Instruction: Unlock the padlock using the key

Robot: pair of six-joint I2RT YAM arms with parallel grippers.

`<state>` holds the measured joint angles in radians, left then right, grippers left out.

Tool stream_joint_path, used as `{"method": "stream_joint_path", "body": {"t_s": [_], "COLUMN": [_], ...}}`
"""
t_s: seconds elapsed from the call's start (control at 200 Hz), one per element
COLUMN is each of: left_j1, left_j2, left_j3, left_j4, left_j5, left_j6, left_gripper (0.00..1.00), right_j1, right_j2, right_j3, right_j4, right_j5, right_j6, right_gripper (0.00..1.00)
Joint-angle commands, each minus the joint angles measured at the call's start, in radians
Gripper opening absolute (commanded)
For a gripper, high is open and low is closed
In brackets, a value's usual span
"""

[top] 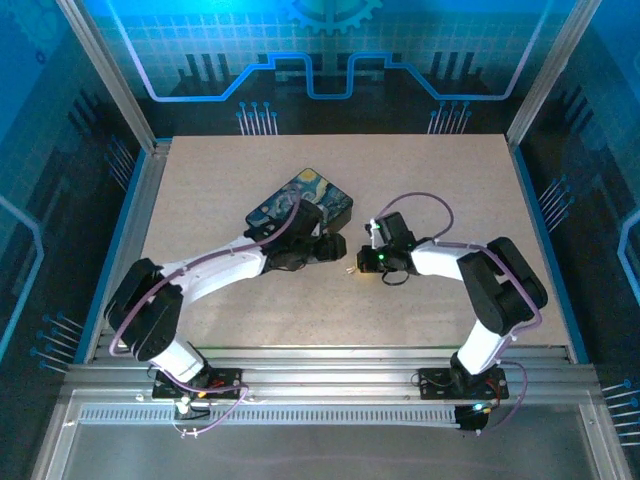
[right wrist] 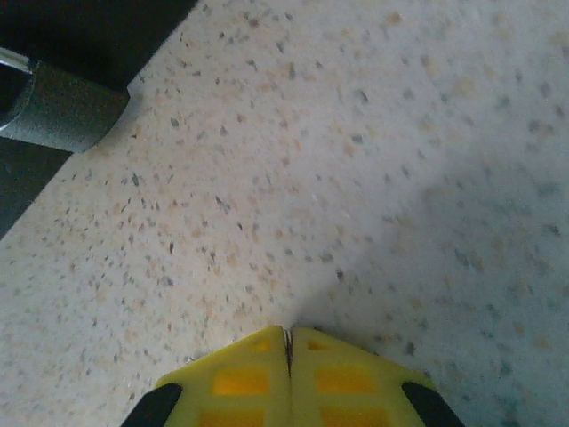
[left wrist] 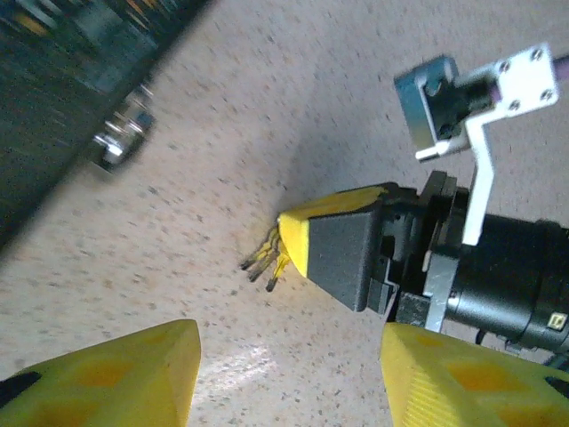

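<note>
My right gripper point(top: 360, 264) is down at the tabletop in the middle, its yellow fingertips point(right wrist: 267, 374) pressed together. In the left wrist view thin brass-coloured strips, the key point(left wrist: 264, 260), stick out from the right gripper's tip point(left wrist: 307, 236) onto the table. My left gripper point(left wrist: 289, 382) hovers just left of it, open, with bare table between its fingers point(left wrist: 133, 374). A small metallic piece that looks like the padlock point(left wrist: 120, 142) sits blurred at the edge of the dark box point(left wrist: 53, 89).
The black box with a blue-yellow swirl lid point(top: 300, 200) lies behind the left gripper point(top: 328, 248). A dark-grey rounded part point(right wrist: 67, 111) shows at the top left of the right wrist view. Speckled tabletop point(top: 440, 190) spreads on all sides.
</note>
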<state>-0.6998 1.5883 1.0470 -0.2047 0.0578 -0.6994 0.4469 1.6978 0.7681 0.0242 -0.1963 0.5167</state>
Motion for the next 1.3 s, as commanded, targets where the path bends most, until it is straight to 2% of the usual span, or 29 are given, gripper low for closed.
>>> {"method": "stream_joint_path", "body": {"t_s": [0.0, 0.16, 0.28, 0.41, 0.615, 0.955, 1.296], "left_j1": [-0.017, -0.017, -0.018, -0.040, -0.061, -0.069, -0.084], "left_j2": [0.051, 0.081, 0.100, 0.127, 0.170, 0.187, 0.200], "left_j3": [-0.038, -0.042, -0.043, -0.036, -0.034, -0.027, -0.018], "left_j4": [0.076, 0.113, 0.160, 0.218, 0.271, 0.310, 0.329], "left_j5": [0.048, 0.055, 0.094, 0.139, 0.168, 0.198, 0.229], "left_j6": [-0.065, -0.097, -0.130, -0.169, -0.213, -0.244, -0.260], "left_gripper": [0.56, 0.56, 0.54, 0.49, 0.42, 0.32, 0.28], "right_j1": [-0.059, -0.139, -0.155, -0.167, -0.170, -0.168, -0.154], "right_j2": [-0.038, -0.104, -0.139, -0.155, -0.197, -0.234, -0.187], "right_j3": [-0.106, -0.152, -0.156, -0.159, -0.138, -0.110, -0.078], "right_j4": [0.001, 0.074, 0.055, 0.051, 0.010, -0.052, -0.040], "right_j5": [-0.128, -0.298, -0.320, -0.328, -0.267, -0.185, -0.143], "right_j6": [0.042, 0.054, 0.061, 0.122, 0.233, 0.289, 0.326], "right_gripper": [0.03, 0.02, 0.02, 0.02, 0.02, 0.02, 0.02]}}
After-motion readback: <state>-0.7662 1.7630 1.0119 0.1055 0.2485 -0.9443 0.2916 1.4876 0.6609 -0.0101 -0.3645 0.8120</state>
